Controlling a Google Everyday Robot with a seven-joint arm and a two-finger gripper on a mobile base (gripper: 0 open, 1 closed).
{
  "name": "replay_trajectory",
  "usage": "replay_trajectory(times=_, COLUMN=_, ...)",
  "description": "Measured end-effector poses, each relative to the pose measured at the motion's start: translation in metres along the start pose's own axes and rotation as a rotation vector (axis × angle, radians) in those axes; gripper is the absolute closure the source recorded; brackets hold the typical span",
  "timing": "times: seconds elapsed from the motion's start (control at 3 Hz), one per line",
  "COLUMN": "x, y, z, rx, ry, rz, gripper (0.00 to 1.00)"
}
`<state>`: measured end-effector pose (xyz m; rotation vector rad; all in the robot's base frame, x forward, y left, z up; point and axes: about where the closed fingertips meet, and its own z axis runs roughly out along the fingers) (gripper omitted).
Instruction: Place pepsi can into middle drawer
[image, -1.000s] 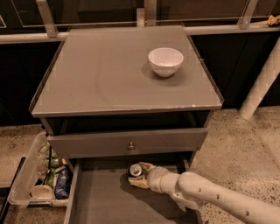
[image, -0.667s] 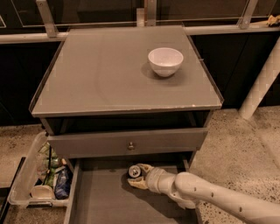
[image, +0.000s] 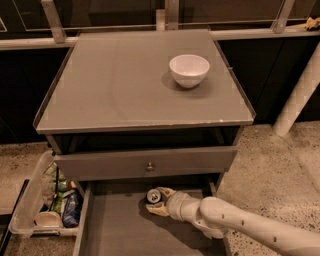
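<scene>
While gripper opens at pepsi can, lower centre of frame, you see can upright, silver top up, over rear floor of middle drawer. Whether base touches floor, cannot tell.

A white bowl stands upright on the grey bench, toward its back right. A knobbed drawer front sits beneath. On the speckled floor at left, a clear bin holds clutter.
</scene>
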<state>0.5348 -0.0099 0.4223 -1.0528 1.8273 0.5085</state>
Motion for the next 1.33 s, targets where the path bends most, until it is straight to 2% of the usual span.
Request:
replay_trajectory(times=0.67, x=0.0, y=0.0, z=0.0, rx=0.0, ry=0.0, rz=0.0, gripper=0.13)
replay_trajectory(times=1.0, x=0.0, y=0.0001, z=0.0001, rx=0.0, ry=0.0, rz=0.0, gripper=0.0)
replay_trajectory(times=1.33, x=-0.0001, y=0.0001, z=0.0001, rx=0.0, ry=0.0, rz=0.0, gripper=0.0)
